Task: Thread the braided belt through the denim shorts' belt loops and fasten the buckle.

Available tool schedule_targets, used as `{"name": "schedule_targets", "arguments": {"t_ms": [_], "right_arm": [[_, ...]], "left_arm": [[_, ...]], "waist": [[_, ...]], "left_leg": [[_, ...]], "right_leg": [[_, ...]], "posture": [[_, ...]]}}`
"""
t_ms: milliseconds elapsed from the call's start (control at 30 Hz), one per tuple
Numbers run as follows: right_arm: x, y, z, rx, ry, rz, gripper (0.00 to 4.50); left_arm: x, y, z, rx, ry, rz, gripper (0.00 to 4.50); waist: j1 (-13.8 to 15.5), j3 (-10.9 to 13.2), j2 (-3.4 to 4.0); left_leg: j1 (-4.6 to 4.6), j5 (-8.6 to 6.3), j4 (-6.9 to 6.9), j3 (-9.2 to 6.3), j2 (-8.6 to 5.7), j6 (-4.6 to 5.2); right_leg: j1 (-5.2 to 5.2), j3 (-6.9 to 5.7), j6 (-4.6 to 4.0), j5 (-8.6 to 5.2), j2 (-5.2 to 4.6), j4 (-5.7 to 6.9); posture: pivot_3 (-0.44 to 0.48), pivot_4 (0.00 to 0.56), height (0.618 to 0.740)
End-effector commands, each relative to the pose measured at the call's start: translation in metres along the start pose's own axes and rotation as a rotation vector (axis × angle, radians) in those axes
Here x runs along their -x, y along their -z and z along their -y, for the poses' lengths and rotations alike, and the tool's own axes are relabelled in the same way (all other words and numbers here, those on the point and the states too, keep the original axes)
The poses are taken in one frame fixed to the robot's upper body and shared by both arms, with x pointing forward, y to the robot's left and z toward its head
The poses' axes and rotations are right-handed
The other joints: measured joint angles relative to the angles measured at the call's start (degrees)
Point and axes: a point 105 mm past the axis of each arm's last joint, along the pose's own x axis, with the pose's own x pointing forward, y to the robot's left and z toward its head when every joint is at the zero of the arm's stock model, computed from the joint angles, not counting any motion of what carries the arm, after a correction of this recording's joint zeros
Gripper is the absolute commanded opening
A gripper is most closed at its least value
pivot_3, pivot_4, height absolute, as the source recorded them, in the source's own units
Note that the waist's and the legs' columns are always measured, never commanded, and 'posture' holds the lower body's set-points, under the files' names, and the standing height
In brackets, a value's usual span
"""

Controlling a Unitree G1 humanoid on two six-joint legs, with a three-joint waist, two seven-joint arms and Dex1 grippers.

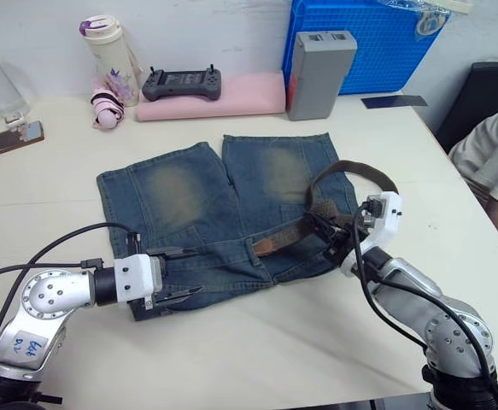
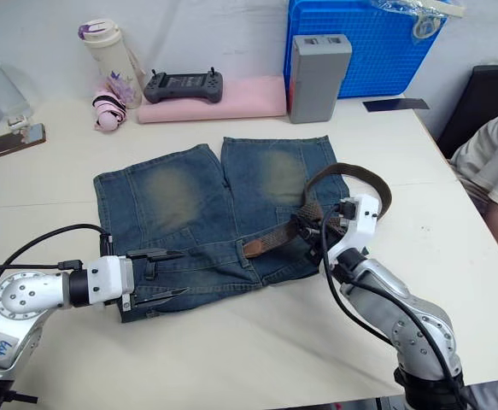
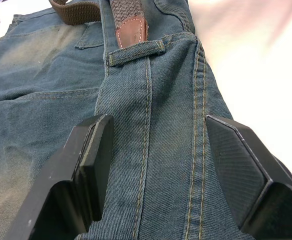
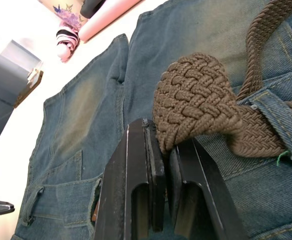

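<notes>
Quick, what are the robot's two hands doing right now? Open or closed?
Left gripper: open, its fingers on either side of the waistband of the denim shorts, holding nothing.
Right gripper: closed, pinching a fold of the braided belt.

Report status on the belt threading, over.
Right gripper shut on bunched braided belt. Left gripper open over the denim shorts waistband. Tan belt tip at a belt loop. Nothing obstructing.

Silver-grey jointed arms with white wrist blocks, black cables looped along them; left gripper (image 1: 176,272) and right gripper (image 1: 327,232) have black fingers; handwritten label lower left
</notes>
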Motion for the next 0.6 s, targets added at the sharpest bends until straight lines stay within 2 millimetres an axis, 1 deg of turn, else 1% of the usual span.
{"name": "schedule_targets", "arguments": {"t_ms": [33, 167, 267, 367, 500, 600], "right_arm": [[0.002, -0.001, -0.018, 0.045, -0.050, 0.010, 0.00], [-0.001, 0.006, -0.031, 0.049, -0.090, -0.016, 0.00], [-0.007, 0.020, -0.034, 0.030, -0.103, -0.075, 0.00], [-0.014, 0.031, -0.032, 0.029, -0.096, -0.123, 0.00], [-0.025, 0.042, -0.015, 0.039, -0.049, -0.168, 0.00], [-0.031, 0.036, -0.016, 0.003, -0.057, -0.111, 0.00]], "left_arm": [[0.004, -0.007, -0.006, -0.042, -0.022, 0.013, 3.21], [0.003, -0.007, -0.007, -0.048, -0.022, 0.014, 3.21], [0.002, -0.009, -0.007, -0.056, -0.021, 0.020, 3.21], [0.001, -0.010, -0.007, -0.079, -0.016, 0.025, 3.21], [-0.001, -0.008, -0.005, -0.102, -0.006, 0.020, 3.21], [-0.001, -0.008, -0.005, -0.109, -0.012, 0.016, 3.21]], "waist": [[-0.01, 0.00, 0.00], [-0.09, 0.00, 0.00], [-0.08, 0.00, 0.00], [-0.11, 0.00, 0.00], [-0.09, 0.00, 0.00], [-0.13, 0.00, 0.00]], "left_leg": [[0.00, 0.00, 0.00, 0.00, 0.00, 0.00], [0.00, 0.00, 0.00, 0.00, 0.00, 0.00], [0.01, 0.00, 0.00, 0.00, 0.00, -0.01], [0.00, 0.00, 0.00, 0.00, 0.00, 0.00], [0.01, 0.00, 0.00, 0.00, 0.00, 0.00], [-0.01, 0.00, -0.01, 0.00, 0.00, 0.00]], "right_leg": [[0.00, 0.00, 0.00, 0.00, 0.00, 0.00], [-0.01, 0.00, 0.00, 0.00, 0.00, 0.00], [-0.01, 0.00, 0.00, 0.00, 0.00, 0.01], [-0.01, 0.00, 0.00, 0.00, 0.00, 0.01], [0.00, 0.00, 0.00, 0.00, 0.00, 0.00], [-0.01, -0.01, 0.00, 0.00, 0.00, 0.00]], "posture": [[0.000, 0.150, 0.728], [0.000, 0.150, 0.728], [0.000, 0.150, 0.728], [0.000, 0.150, 0.728], [0.000, 0.150, 0.728], [0.000, 0.150, 0.728]]}}
